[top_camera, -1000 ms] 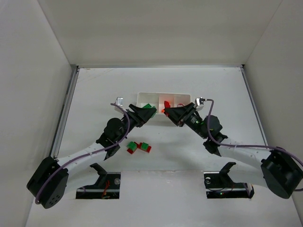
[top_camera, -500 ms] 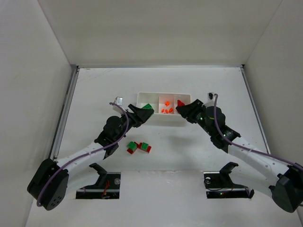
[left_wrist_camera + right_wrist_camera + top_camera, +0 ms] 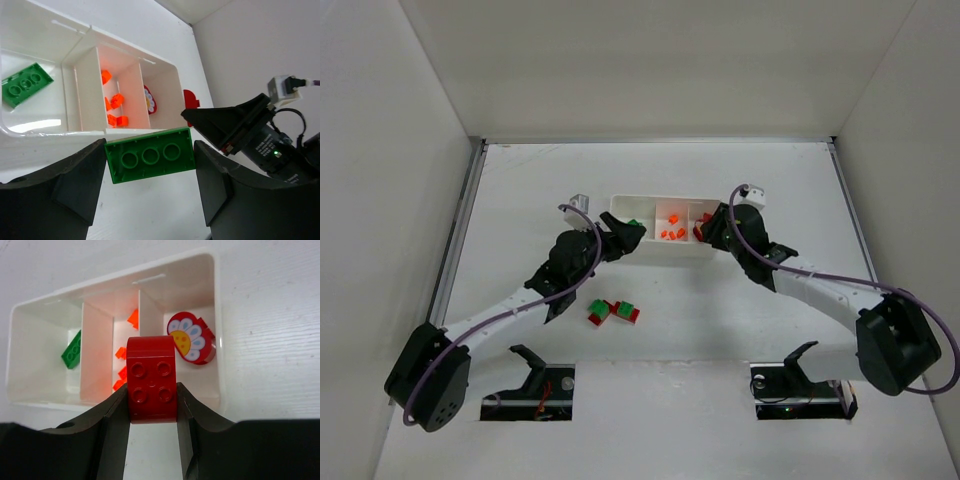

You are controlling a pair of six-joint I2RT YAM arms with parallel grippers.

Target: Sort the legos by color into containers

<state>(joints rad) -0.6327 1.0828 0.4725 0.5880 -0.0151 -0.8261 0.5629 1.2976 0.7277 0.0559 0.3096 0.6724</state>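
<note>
The white tray [image 3: 665,252] has three containers side by side. A green brick [image 3: 26,84] lies in the left one, several tiny orange pieces [image 3: 114,102] in the middle one, and a red flower-printed piece [image 3: 192,340] in the right one. My left gripper [image 3: 150,167] is shut on a green brick [image 3: 150,155], end to end, at the tray's near left edge. By the right compartment's near wall, my right gripper [image 3: 151,407] is shut on a red brick [image 3: 151,380]. Loose green and red joined legos [image 3: 614,311] lie on the table nearer the arms.
White walls enclose the table on three sides, with a metal rail [image 3: 460,230] along the left. Two black mounts [image 3: 542,380] [image 3: 800,385] sit at the near edge. The two grippers [image 3: 630,232] [image 3: 705,228] face each other across the tray.
My right gripper has carried the red brick from over the middle compartment to the right compartment's side, its arm swinging round. My left gripper has edged toward the tray with the green brick.
</note>
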